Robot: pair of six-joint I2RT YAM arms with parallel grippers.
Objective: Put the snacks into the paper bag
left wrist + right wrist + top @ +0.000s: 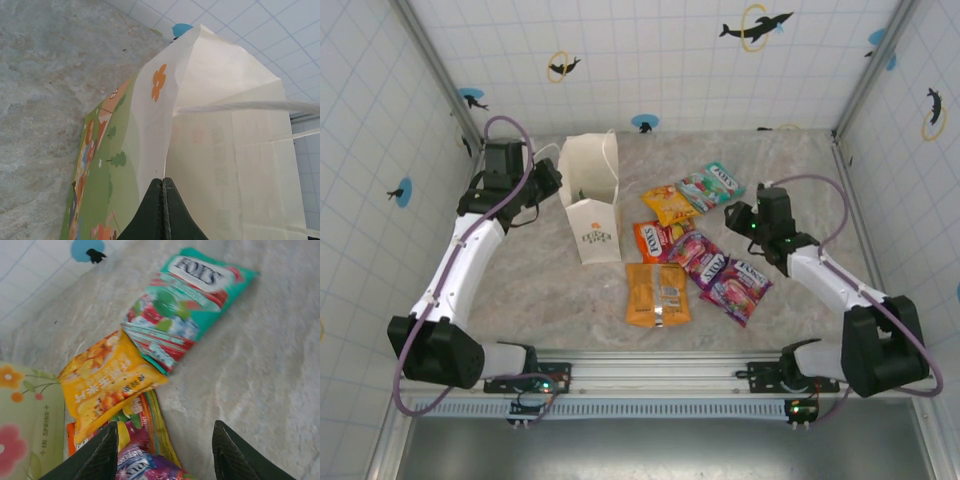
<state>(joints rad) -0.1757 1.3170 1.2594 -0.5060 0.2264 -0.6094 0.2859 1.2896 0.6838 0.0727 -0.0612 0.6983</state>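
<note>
My left jaws are pressed fully together on a side fold of the paper bag (pixel 225 150), near its rim, with the crease running straight down between the tips. The bag stands upright on the left half of the tabletop (pixel 800 170). Its mouth is open, one white loop handle is stretched across the opening, and there is a green printed side panel with orange flowers. My right jaws stand apart and hold nothing. They hang low over the right side of the snack pile, and bare tabletop shows between the two dark fingers (pixel 95 455). Just ahead of them a yellow packet (pixel 107 380) lies overlapping the near end of a teal packet (pixel 192 305), which is the farthest from me. Nearer the rail, a red-orange packet (pixel 655 240) lies just beside the bag's front. A magenta-purple packet (pixel 698 255) lies to its right, with a second purple packet (pixel 738 288) partly under it. An orange packet (pixel 657 293) lies nearest the rail. All of these snacks lie flat on the tabletop, outside the bag.
</note>
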